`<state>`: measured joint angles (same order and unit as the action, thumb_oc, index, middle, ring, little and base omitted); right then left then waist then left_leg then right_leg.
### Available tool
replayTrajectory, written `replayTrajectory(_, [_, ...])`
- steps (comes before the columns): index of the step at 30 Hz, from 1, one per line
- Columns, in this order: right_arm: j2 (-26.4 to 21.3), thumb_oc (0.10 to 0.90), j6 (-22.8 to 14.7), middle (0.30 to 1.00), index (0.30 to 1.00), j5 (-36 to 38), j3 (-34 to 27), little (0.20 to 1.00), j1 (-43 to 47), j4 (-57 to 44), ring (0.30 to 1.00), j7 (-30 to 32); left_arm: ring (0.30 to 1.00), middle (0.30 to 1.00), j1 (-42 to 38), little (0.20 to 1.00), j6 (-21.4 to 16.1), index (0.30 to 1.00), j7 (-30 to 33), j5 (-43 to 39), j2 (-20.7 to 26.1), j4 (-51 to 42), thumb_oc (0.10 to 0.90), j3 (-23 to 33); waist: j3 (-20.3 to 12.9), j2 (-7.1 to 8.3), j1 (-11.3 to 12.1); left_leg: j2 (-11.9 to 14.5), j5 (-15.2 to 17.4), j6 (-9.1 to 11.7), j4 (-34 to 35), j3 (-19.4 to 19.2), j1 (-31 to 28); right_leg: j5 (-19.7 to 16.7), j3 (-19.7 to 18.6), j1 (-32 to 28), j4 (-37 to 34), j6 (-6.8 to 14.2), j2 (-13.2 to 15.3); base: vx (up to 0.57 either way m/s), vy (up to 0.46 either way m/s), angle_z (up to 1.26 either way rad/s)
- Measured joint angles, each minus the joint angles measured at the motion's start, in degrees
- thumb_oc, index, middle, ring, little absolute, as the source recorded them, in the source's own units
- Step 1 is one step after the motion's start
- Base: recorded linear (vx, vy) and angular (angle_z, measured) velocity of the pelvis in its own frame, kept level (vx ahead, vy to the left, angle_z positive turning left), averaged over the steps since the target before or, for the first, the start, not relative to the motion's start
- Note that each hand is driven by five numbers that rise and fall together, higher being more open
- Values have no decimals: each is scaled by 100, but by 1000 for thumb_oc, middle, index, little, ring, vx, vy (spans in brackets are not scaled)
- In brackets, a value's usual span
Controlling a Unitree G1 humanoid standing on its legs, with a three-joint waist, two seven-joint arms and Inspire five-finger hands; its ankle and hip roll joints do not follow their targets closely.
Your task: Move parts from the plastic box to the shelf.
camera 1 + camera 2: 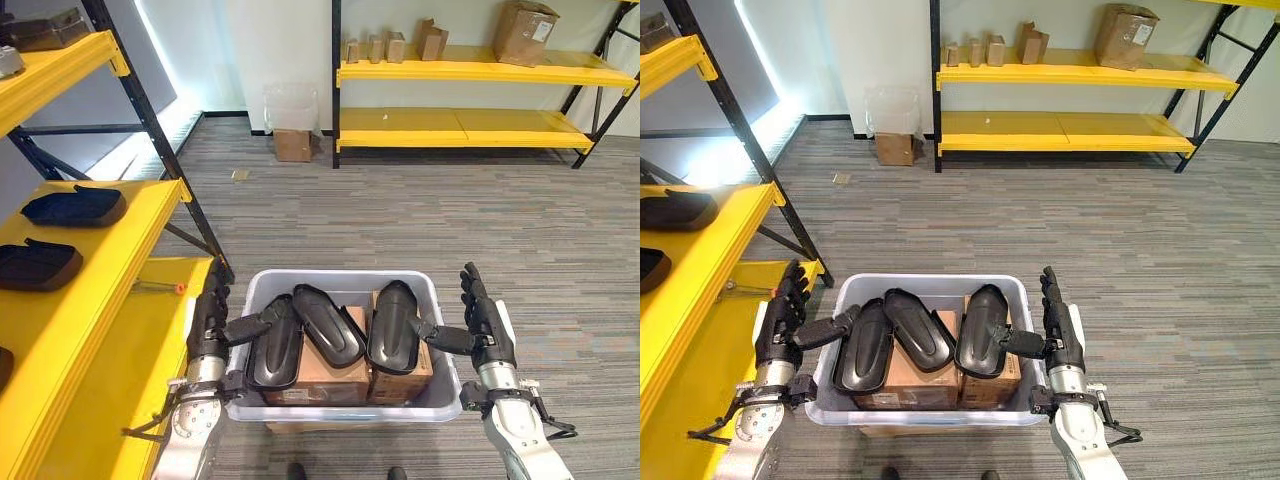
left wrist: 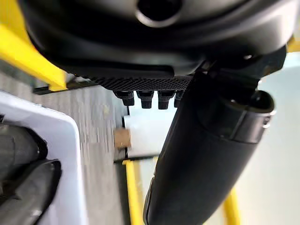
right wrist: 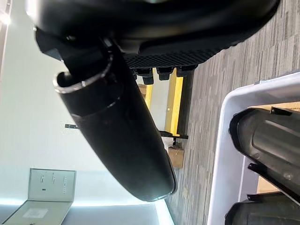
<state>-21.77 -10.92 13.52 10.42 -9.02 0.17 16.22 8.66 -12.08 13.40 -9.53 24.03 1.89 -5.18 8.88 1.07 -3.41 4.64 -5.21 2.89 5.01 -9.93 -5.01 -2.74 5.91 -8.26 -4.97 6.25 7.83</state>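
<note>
A pale plastic box (image 1: 340, 277) stands low in front of me, holding three black moulded parts (image 1: 275, 347) (image 1: 330, 325) (image 1: 393, 325) that lean on brown cartons. My left hand (image 1: 208, 335) is at the box's left wall, fingers straight forward and thumb (image 2: 201, 154) reaching over the rim (image 2: 70, 154). On the opposite side, my right hand (image 1: 487, 330) mirrors it, open, with its thumb (image 3: 122, 126) pointing in over the rim (image 3: 225, 154). The yellow shelf (image 1: 110, 270) on my left carries at least three similar black parts (image 1: 75, 206) (image 1: 38, 265).
A second yellow shelf (image 1: 470, 125) with several cardboard boxes lines the far wall. A small carton (image 1: 293, 145) and a clear bin (image 1: 290, 105) sit on the floor beside it. The black upright (image 1: 190, 200) of the near shelf slants close to the box.
</note>
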Motion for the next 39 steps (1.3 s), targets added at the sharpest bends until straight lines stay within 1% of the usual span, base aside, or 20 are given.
replayTrajectory(1, [0, 900, 32, 1000, 1000, 0, -6, 1000, 25, 6, 1000, 0, 1000, 1000, -5, 1000, 64, 1000, -1, 148, 76, 1, 900, 17, -10, -17, -34, -3, 2, -2, 0, -12, -7, 0, -7, -2, 0, 1, 6, 140, 120, -8])
replayTrajectory(3, [-37, 900, 133, 1000, 1000, 0, -76, 1000, 28, 4, 1000, -75, 1000, 1000, -16, 1000, 78, 1000, 14, 830, 432, 139, 900, 205, -72, -111, -151, -9, 32, -14, 2, -82, -12, 0, -73, 32, -6, 4, 15, 155, 140, -12])
replayTrajectory(4, [-80, 900, 144, 1000, 1000, 0, -86, 1000, 18, 4, 1000, -85, 1000, 1000, -28, 1000, 77, 1000, 17, 958, 476, 170, 900, 272, -92, -145, -184, -14, 32, -15, 2, -83, -8, -2, -71, 34, -5, 6, 20, 144, 134, -9])
replayTrajectory(5, [-121, 900, 159, 1000, 1000, -4, -137, 1000, 7, 4, 1000, -145, 1000, 1000, -63, 1000, 41, 1000, 97, 1274, 701, 219, 900, 325, -112, -179, -266, -21, 42, -18, 3, -87, -9, 13, -77, 39, -14, 12, 31, 195, 208, -5])
replayTrajectory(6, [-129, 900, 181, 1000, 1000, -7, -278, 1000, -5, 4, 1000, -179, 1000, 1000, -89, 1000, -143, 1000, 104, 1319, 1022, 205, 900, 420, -130, -210, -268, -19, 38, -12, 2, -99, 12, -4, -73, 69, -6, 12, 27, 148, 181, -6])
replayTrajectory(8, [-127, 900, 253, 1000, 1000, -93, -486, 1000, -31, 4, 1000, -195, 1000, 1000, -53, 1000, -172, 1000, 55, 1419, 1088, -101, 900, 618, -133, -234, -274, -38, 45, -22, 3, -110, 28, -2, -79, 95, -9, 14, 48, 79, 139, -4])
replayTrajectory(11, [-250, 900, 318, 1000, 1000, -171, -812, 1000, -125, -1, 1000, -198, 1000, 1000, -57, 1000, -150, 1000, -360, 1761, 1286, -640, 900, 773, -153, -327, -262, -92, 40, -48, 3, -105, 145, -28, -90, 219, -17, 54, 76, -52, 129, 1])
replayTrajectory(13, [-405, 900, 366, 1000, 1000, -184, -870, 1000, -109, -32, 1000, -198, 1000, 1000, -61, 1000, 106, 1000, -683, 1935, 1423, -801, 900, 730, -197, -458, -252, -142, 14, -87, 3, -112, 331, -66, -141, 415, 1, 81, 118, -126, 146, -2])
replayTrajectory(14, [-528, 900, 389, 1000, 1000, -217, -931, 1000, -31, -31, 1000, -191, 1000, 1000, -119, 1000, 437, 1000, -851, 1948, 1450, -782, 900, 536, -137, -617, -276, -194, -65, -145, -5, -122, 538, -145, -144, 600, 1, 118, 162, -96, 165, -3])
replayTrajectory(15, [-582, 900, 414, 1000, 1000, -242, -926, 1000, 0, -19, 1000, -172, 1000, 1000, -109, 1000, 706, 1000, -1069, 2110, 1530, -654, 900, 278, -76, -704, -273, -223, -78, -164, 1, -131, 632, -171, -145, 712, -1, 129, 192, -73, 185, -2])
replayTrajectory(16, [-592, 900, 414, 1000, 1000, -287, -936, 1000, 40, -19, 1000, -141, 1000, 1000, -86, 1000, 844, 1000, -1235, 2136, 1550, -617, 900, 196, 11, -738, -275, -231, -77, -165, 1, -138, 665, -178, -148, 744, -1, 136, 200, 19, 100, -1])
replayTrajectory(20, [-592, 900, 410, 1000, 1000, -349, -953, 1000, 58, -20, 1000, -119, 1000, 1000, 112, 1000, 1120, 1000, -1635, 2129, 1543, -600, 900, 60, 308, -746, -249, -254, -90, -176, 1, -118, 697, -193, -136, 765, 1, 148, 216, -23, 81, 3])
replayTrajectory(21, [-592, 900, 408, 1000, 1000, -413, -986, 1000, 87, -19, 1000, -116, 1000, 1000, 123, 1000, 1167, 1000, -1694, 2129, 1543, -607, 900, 40, 444, -747, -252, -269, -96, -185, 0, -98, 710, -197, -122, 767, 0, 156, 235, -105, 71, 8])
replayTrajectory(23, [-603, 900, 354, 1000, 1000, -437, -998, 1000, 118, -19, 1000, -33, 1000, 1000, 54, 1000, 1200, 1000, -1752, 2124, 1586, -612, 900, -4, 539, -742, -244, -285, -127, -208, -10, -83, 819, -221, -94, 863, 4, 171, 246, -130, 64, 7])
replayTrajectory(27, [-607, 900, 182, 1000, 1000, -438, -1003, 1000, 549, -12, 1000, 198, 1000, 1000, -479, 1000, 1223, 1000, -1776, 2106, 1620, -607, 900, -242, 1002, -723, -196, -275, -264, -233, -29, -92, 1088, -277, -126, 1221, 166, 167, 231, -153, 23, -2])
replayTrajectory(28, [-615, 900, 90, 1000, 1000, -439, -1002, 1000, 777, 10, 1000, 290, 1000, 1000, -793, 1000, 1228, 1000, -1778, 2100, 1751, -605, 900, -448, 1257, -696, -193, -269, -315, -241, -30, -93, 1179, -274, -146, 1367, 269, 165, 225, -140, 9, -5])
replayTrajectory(30, [-616, 900, 0, 1000, 1000, -441, -1003, 1000, 976, 14, 1000, 337, 1000, 1000, -1075, 1000, 1290, 1000, -1776, 2098, 1794, -605, 900, -547, 1529, -647, -196, -267, -360, -242, -31, -128, 1285, -263, -207, 1570, 417, 160, 215, -122, -3, -7])
replayTrajectory(33, [-614, 900, -21, 1000, 1000, -454, -1000, 1000, 1106, 16, 1000, 387, 1000, 1000, -1354, 1000, 1380, 1000, -1771, 2089, 1789, -590, 900, -610, 1863, -579, -187, -263, -393, -247, -32, -126, 1317, -239, -216, 1652, 531, 151, 213, -136, -30, -3])
replayTrajectory(36, [-611, 900, -42, 1000, 1000, -455, -984, 1000, 1199, 41, 1000, 435, 1000, 1000, -1479, 1000, 1478, 1000, -1604, 1915, 1786, -565, 900, -635, 1946, -535, -164, -232, -367, -241, -214, -108, 1595, -207, -215, 1904, 677, 129, 196, -124, -42, 3])
replayTrajectory(39, [-598, 900, -120, 1000, 1000, -459, -842, 1000, 1371, 45, 1000, 558, 1000, 1000, -1743, 1000, 1483, 1000, -1307, 1914, 1784, -222, 900, -689, 2040, -454, -111, -163, -338, -218, -388, -119, 1820, -163, -238, 2176, 894, 72, 138, -67, 22, -6])
